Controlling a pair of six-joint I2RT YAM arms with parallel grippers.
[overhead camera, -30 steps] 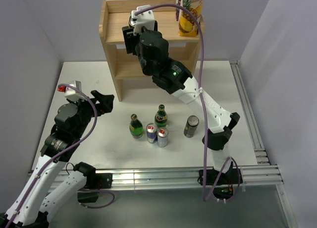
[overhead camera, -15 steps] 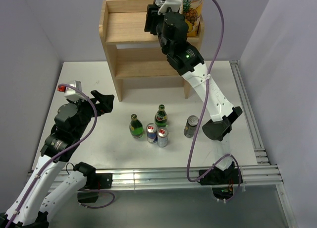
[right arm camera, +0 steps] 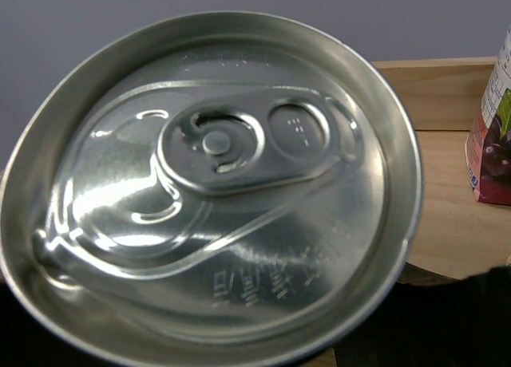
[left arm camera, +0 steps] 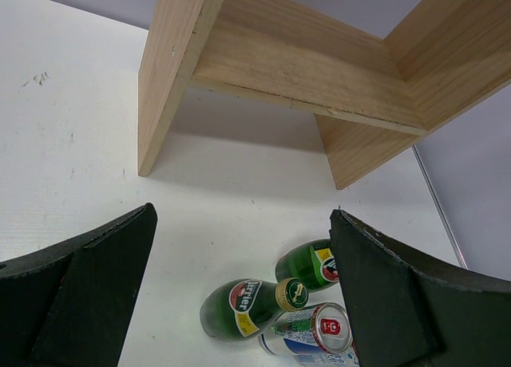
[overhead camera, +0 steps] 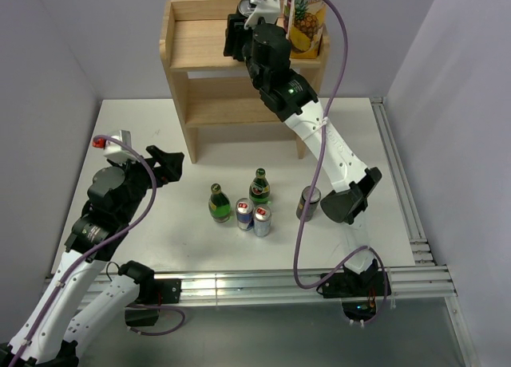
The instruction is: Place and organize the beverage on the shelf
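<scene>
My right gripper (overhead camera: 239, 28) is up over the top tier of the wooden shelf (overhead camera: 192, 60), shut on a black can. The can's silver lid (right arm camera: 211, 191) fills the right wrist view, and the fingers show dark in the lower corners there. On the table stand two green glass bottles (overhead camera: 219, 203) (overhead camera: 259, 187), two blue-and-silver cans (overhead camera: 245, 214) (overhead camera: 262, 221) and the other black can (overhead camera: 308, 202). My left gripper (overhead camera: 170, 163) is open and empty, left of the bottles. The left wrist view shows a bottle (left arm camera: 247, 307), a can (left arm camera: 315, 333) and the shelf (left arm camera: 319, 72) between my open fingers (left arm camera: 88, 287).
A tall juice carton (overhead camera: 307, 16) stands at the right end of the top tier, close beside the held can; it also shows in the right wrist view (right arm camera: 491, 144). The right arm's elbow (overhead camera: 347, 203) hangs next to the black can on the table.
My right gripper has carried the black can to the right along the shelf's top tier, then slightly back left. The left arm has not moved.
</scene>
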